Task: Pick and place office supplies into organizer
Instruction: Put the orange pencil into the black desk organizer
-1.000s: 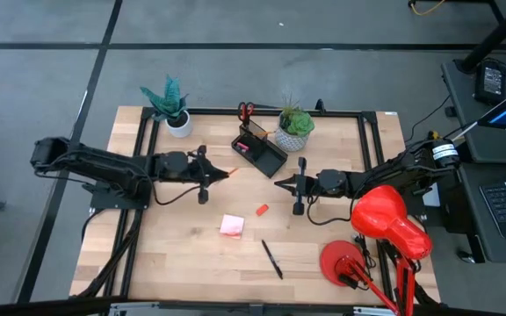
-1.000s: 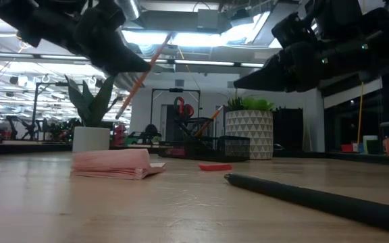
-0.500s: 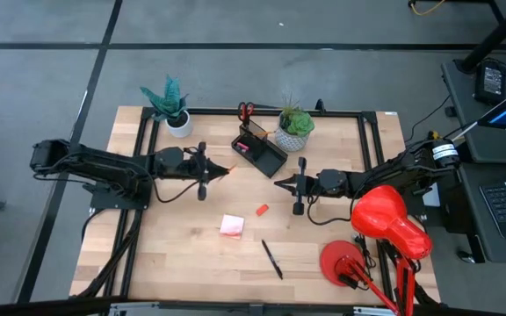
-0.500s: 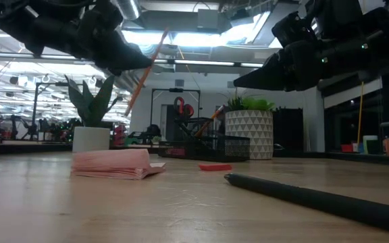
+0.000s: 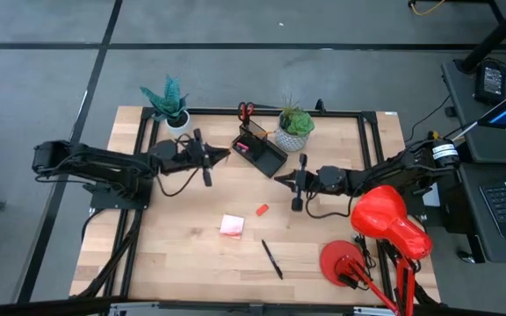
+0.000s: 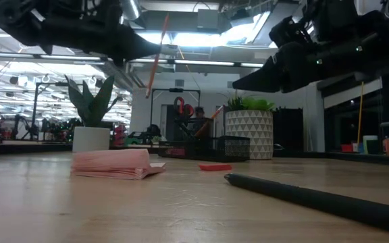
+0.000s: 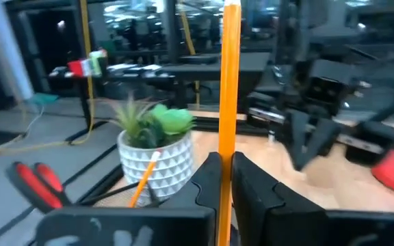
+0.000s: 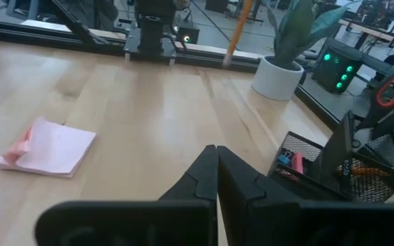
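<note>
Above the table, beside the organizer (image 5: 259, 149), my left gripper (image 5: 207, 156) clamps an orange pencil (image 7: 228, 82) upright. My right gripper (image 5: 290, 182) waits pinched, empty. Tilted wrong, I judge the pencil could strike the organizer's rim and slip out.

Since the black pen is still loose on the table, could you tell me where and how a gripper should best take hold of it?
Grip the black pen around its middle, coming straight down from above with the fingers across its thin barrel. It lies flat on bare table, apart from the pink pad, so both sides look free.
</note>
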You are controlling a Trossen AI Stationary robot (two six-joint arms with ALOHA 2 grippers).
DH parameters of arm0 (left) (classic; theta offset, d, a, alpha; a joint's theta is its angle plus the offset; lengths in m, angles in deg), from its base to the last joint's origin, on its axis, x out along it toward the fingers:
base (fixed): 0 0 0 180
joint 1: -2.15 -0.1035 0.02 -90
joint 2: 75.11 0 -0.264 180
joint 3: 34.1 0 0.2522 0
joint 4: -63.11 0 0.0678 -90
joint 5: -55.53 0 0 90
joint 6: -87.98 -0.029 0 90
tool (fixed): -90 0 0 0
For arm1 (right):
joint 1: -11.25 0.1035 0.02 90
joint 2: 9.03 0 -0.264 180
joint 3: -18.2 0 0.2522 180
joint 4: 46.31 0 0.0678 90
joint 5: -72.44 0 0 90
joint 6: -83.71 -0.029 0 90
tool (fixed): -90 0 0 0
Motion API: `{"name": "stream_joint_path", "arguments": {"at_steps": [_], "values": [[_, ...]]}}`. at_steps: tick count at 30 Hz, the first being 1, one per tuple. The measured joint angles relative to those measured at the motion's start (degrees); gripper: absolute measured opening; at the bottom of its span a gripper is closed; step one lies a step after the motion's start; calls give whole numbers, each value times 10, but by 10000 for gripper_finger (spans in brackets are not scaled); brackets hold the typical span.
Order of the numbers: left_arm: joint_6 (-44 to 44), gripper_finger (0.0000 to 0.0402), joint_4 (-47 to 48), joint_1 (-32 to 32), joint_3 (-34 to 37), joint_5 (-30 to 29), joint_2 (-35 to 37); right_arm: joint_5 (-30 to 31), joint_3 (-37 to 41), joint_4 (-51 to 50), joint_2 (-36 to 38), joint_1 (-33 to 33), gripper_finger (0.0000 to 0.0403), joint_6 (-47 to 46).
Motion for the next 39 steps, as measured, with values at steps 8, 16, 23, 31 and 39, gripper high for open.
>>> {"name": "stream_joint_path", "arguments": {"at_steps": [8, 16, 23, 31, 39], "values": [[-49, 18, -49, -51, -60, 0, -109, 0, 0, 3, 0, -13, 8, 0], [-62, 18, -115, -104, -120, 43, -208, 7, 0, 4, 0, -19, 8, -2], [-47, 18, -192, -143, -153, 59, -271, 9, 0, 5, 0, -19, 8, -2], [-18, 18, -261, -175, -167, 83, -348, 11, 0, 9, 0, -19, 8, -2], [13, 18, -310, -192, -167, 83, -396, 11, 0, 9, 0, -19, 8, -2]]}}
